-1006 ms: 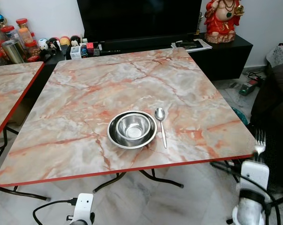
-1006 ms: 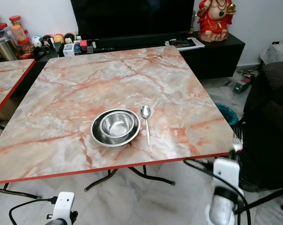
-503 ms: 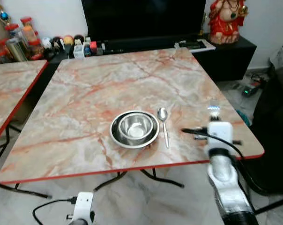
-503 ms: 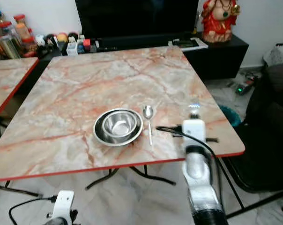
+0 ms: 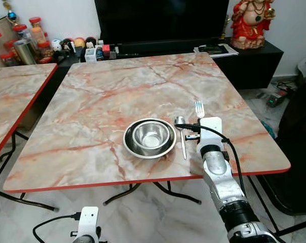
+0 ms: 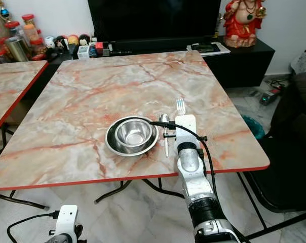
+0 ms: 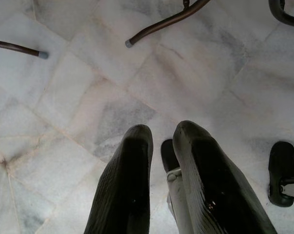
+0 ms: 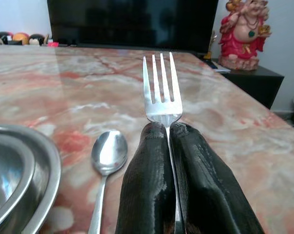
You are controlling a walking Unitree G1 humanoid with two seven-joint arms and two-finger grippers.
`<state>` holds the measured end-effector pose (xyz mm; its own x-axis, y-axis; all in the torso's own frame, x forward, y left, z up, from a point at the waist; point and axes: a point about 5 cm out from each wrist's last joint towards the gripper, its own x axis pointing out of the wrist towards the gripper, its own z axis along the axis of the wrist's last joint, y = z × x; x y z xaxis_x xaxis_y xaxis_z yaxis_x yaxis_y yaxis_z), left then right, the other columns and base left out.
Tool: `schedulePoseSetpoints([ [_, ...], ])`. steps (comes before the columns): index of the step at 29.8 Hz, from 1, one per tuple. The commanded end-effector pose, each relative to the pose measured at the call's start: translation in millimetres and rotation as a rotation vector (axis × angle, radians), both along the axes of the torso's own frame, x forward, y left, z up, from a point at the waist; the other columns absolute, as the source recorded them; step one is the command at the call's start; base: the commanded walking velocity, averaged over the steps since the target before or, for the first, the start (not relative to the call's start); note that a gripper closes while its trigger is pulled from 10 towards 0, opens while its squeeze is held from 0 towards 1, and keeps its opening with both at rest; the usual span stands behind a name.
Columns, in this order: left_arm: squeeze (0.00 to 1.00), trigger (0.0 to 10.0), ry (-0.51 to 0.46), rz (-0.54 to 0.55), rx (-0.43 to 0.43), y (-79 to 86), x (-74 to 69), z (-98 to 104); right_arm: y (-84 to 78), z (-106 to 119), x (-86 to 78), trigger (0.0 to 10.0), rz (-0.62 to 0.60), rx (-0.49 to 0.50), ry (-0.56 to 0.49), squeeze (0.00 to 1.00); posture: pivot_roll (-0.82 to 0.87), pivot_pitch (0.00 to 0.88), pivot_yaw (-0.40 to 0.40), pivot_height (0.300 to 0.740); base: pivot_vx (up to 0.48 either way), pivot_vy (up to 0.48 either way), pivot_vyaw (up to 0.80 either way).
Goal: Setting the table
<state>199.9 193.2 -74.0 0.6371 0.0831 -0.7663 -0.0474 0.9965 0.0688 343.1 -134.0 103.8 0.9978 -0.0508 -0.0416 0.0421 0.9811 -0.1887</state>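
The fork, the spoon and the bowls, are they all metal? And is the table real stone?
The fork, spoon and bowls look like polished steel: silvery, with bright reflections. The right gripper is shut on the fork. The table has a pink marble pattern, but its thin top and red edge suggest a printed, glossy laminate rather than stone; I can't be sure.

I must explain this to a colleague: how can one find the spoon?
On the pink marble table with red edge stand nested steel bowls. The small steel spoon lies flat just right of them, unlike the steel fork held in the right gripper.
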Motion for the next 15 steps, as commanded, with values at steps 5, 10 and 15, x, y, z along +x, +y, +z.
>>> schedulePoseSetpoints([
  [5, 0.00, 10.0, -0.006, 0.010, 0.022, 7.1, 0.0, 1.3, -0.3, -0.5, 1.6, 10.0, -0.018, 0.034, 0.000, 0.00, -0.13, 0.000, 0.057, 0.728, 0.000, 0.000, 0.00],
  [10, 0.00, 10.0, -0.005, 0.005, 0.023, 7.0, -0.1, 1.1, -1.7, -3.1, 0.9, 10.0, -0.022, 0.052, 0.005, 0.00, -0.13, 0.000, 0.059, 0.728, 0.000, 0.000, 0.00],
  [15, 0.00, 10.0, -0.003, 0.004, 0.023, 6.9, -0.4, 1.0, -0.8, -1.1, 2.7, 10.0, -0.015, 0.066, -0.004, 0.00, -0.13, 0.000, 0.060, 0.728, 0.000, 0.000, -0.19],
])
